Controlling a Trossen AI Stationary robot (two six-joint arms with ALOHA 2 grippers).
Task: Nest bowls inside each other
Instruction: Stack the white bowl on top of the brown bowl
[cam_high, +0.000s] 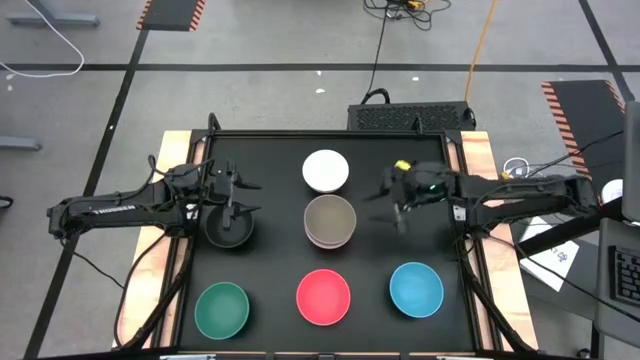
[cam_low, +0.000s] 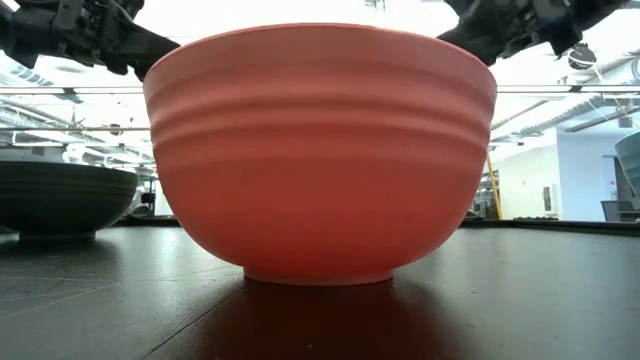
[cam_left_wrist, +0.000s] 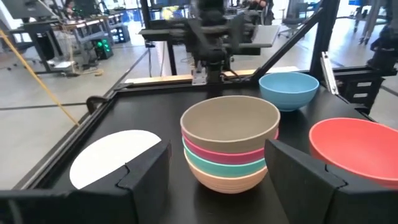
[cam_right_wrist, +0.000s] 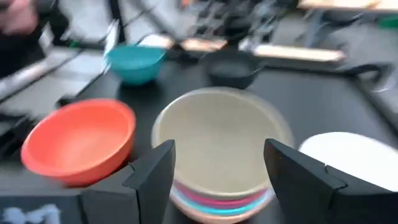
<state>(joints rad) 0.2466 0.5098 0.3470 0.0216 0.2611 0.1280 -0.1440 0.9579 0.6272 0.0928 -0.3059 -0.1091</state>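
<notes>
Bowls sat spread across the black table (cam_high: 270, 250), and four of them were already nested at its middle: the taupe-brown bowl (cam_high: 330, 221) on top, with the magenta bowl (cam_left_wrist: 227, 152), the teal bowl (cam_left_wrist: 225, 165) and the orange bowl (cam_left_wrist: 227, 181) stacked under it, as the left wrist view showed. Just behind that stack stood the white bowl (cam_high: 326, 170), close but apart. Along the near edge ran the green bowl (cam_high: 222, 309), the red bowl (cam_high: 324, 297) and the blue bowl (cam_high: 416, 288), each on its own and well apart. Over on the left side, the black bowl (cam_high: 229, 228) sat alone, and the left gripper (cam_high: 240, 196) hovered right above it, fingers spread wide and holding nothing. The right gripper (cam_high: 386, 203) hung just beside the stack on its right, its fingers parted too, empty, with the taupe-brown bowl framed between them in its wrist view.
</notes>
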